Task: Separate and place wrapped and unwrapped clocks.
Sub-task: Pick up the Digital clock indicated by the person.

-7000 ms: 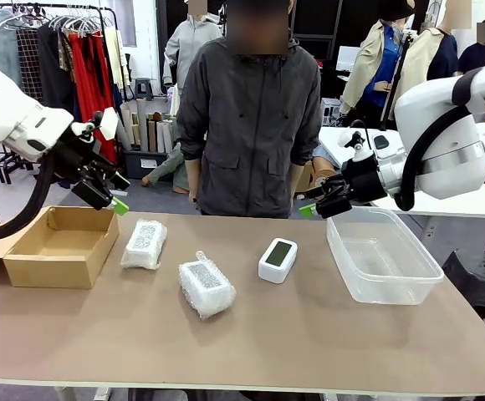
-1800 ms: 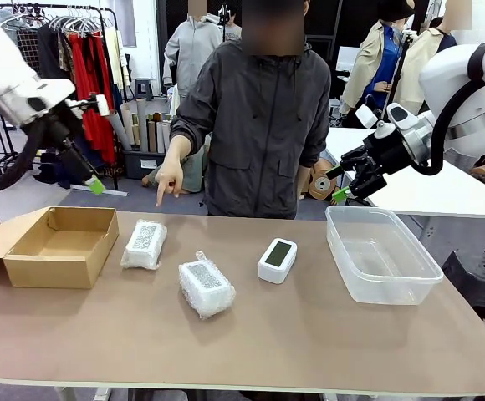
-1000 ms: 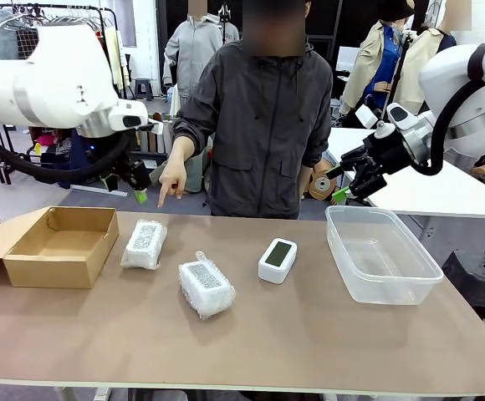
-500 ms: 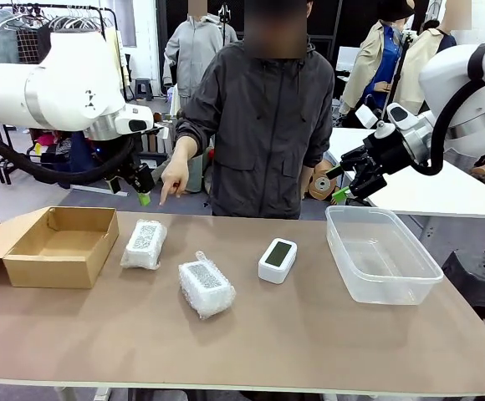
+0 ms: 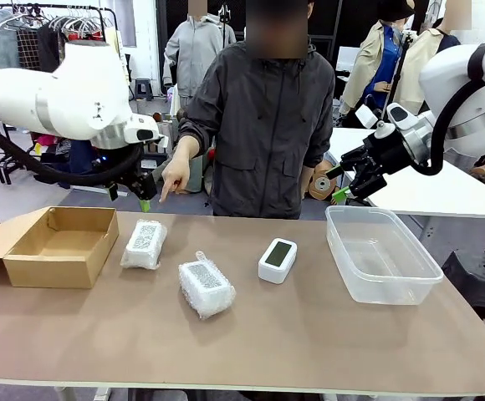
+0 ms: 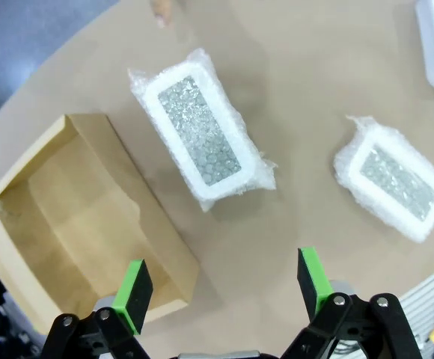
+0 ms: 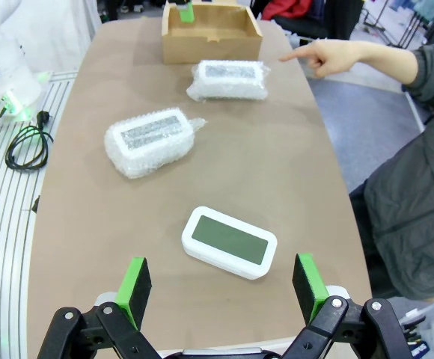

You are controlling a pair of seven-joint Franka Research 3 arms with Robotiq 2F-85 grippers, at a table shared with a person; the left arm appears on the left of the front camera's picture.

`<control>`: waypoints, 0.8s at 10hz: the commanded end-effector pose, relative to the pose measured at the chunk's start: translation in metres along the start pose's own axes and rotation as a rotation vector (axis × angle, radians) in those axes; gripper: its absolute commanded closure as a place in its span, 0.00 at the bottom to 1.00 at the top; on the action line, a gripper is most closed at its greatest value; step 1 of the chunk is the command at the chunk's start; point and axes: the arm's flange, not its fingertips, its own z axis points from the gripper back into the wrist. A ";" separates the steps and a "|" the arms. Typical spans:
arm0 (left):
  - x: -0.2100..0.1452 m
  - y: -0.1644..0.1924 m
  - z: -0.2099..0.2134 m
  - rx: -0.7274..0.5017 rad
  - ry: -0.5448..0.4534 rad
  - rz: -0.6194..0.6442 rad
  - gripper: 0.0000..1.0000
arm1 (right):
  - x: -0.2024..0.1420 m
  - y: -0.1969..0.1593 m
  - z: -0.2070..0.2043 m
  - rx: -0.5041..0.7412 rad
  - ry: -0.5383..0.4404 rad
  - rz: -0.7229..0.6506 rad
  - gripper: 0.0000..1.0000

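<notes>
Two bubble-wrapped clocks lie on the brown table, one (image 5: 144,244) beside the cardboard box, the other (image 5: 206,286) nearer the front. The bare white clock (image 5: 278,259) rests to their right. My left gripper (image 5: 145,200) hangs open just above and behind the far wrapped clock, which lies ahead of its open jaws in the left wrist view (image 6: 202,138), with the second bundle (image 6: 389,179) off to one side. My right gripper (image 5: 343,185) is open in the air above the tub's far left corner; its wrist view looks down on the bare clock (image 7: 230,241).
An open cardboard box (image 5: 58,245) stands at the table's left and a clear plastic tub (image 5: 382,253) at the right. A person stands at the far edge, one hand (image 5: 169,181) pointing down toward the far wrapped clock, close to my left gripper.
My left arm has swung in from the left and come down a little toward the far wrapped clock. The person's hand has come up to point. The right arm has moved a little.
</notes>
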 end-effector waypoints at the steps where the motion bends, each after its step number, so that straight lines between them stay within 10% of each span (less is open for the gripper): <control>1: 0.026 -0.005 -0.022 0.019 0.036 0.093 0.00 | 0.001 0.001 0.001 -0.007 0.004 0.007 0.00; 8: 0.042 0.010 -0.091 0.025 -0.004 0.219 0.00 | 0.001 0.001 0.001 -0.007 0.004 0.007 0.00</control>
